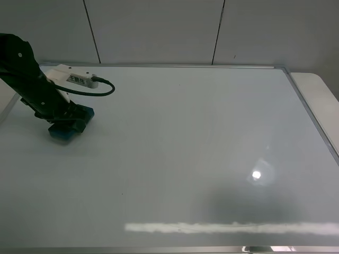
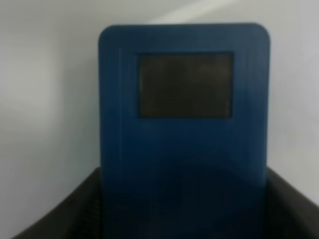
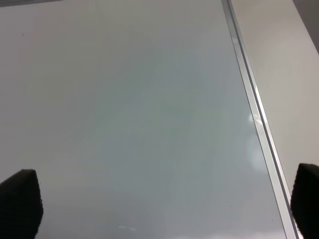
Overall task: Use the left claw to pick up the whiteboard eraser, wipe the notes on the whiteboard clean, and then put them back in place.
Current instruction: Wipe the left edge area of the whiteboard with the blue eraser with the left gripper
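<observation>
The whiteboard fills most of the exterior high view, and no notes show on it. The teal-blue whiteboard eraser rests on the board at its far left. The left claw reaches down from the left edge and is shut on it. In the left wrist view the eraser fills the middle, with a dark patch on top and a black finger on each side. The right gripper hovers open over the whiteboard, with nothing between its fingers.
The board's silver frame runs along the right, with a beige table surface beyond it. A grey panelled wall stands behind the board. A bright glare spot and a light streak reflect off the board near the front.
</observation>
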Robot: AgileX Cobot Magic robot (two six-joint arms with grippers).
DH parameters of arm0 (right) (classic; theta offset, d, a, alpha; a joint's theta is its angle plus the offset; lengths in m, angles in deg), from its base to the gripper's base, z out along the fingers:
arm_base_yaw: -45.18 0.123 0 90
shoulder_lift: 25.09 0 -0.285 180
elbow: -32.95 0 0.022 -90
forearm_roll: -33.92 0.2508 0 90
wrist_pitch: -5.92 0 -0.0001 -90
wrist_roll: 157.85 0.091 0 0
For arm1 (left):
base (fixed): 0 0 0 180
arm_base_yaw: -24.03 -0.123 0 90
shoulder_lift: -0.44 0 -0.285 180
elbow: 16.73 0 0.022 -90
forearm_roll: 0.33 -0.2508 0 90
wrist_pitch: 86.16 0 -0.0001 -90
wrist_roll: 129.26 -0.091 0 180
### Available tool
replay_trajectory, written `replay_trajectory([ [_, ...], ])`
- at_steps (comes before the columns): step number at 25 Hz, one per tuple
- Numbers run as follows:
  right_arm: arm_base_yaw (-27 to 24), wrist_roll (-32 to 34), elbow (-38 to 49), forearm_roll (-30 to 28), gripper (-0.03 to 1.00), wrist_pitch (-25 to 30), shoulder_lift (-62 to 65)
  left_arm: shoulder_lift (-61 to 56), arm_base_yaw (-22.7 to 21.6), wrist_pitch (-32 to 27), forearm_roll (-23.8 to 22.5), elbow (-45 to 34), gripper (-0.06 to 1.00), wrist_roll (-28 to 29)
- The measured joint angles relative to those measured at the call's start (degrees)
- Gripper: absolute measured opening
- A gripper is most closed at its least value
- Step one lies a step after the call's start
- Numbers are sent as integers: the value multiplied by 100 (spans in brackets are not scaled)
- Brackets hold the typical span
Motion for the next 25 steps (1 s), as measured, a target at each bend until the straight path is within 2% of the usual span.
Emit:
replay_trajectory([
  [3, 0, 0, 0, 0, 99, 0, 0, -289, -238, -223, -194, -32, 55, 196],
  [7, 0, 0, 0, 0, 99, 0, 0, -599, -495, -149, -438, -361, 55, 633],
  [13, 0, 0, 0, 0, 99, 0, 0, -671, -627, 535, -493, -956, 55, 1002],
  [25, 0, 0, 0, 0, 99, 0, 0, -634, -627, 1315, -395, -1417, 55, 1055],
])
